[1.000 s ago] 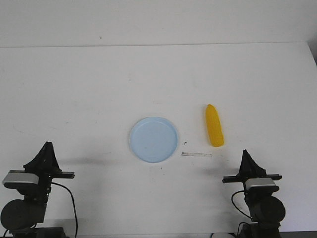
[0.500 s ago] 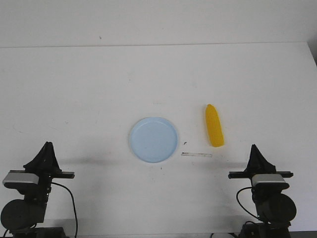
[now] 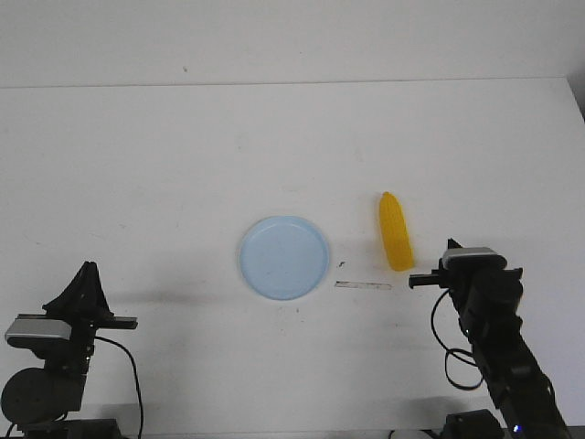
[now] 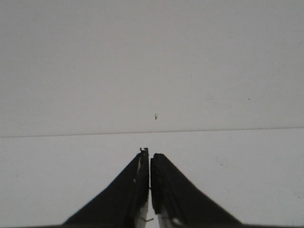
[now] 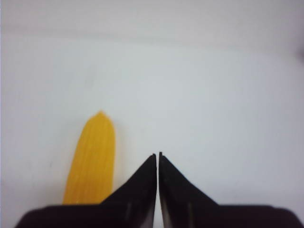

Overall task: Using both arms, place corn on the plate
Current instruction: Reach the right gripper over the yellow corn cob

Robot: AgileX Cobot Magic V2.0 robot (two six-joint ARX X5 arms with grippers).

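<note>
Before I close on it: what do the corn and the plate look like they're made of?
The corn looks like moulded plastic: uniform bright yellow, fine lengthwise ridges in the right wrist view, no husk. The plate looks like matte plastic or melamine, though glazed ceramic is possible: flat pale blue, low rim, no glare.

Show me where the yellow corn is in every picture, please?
Front view: the corn lies on the white table, right of the blue plate, just ahead of the right gripper.
Left wrist view: no corn, only table and the shut left gripper.
Right wrist view: the corn lies beside the shut fingers.
Shared landmark: the white table.
</note>
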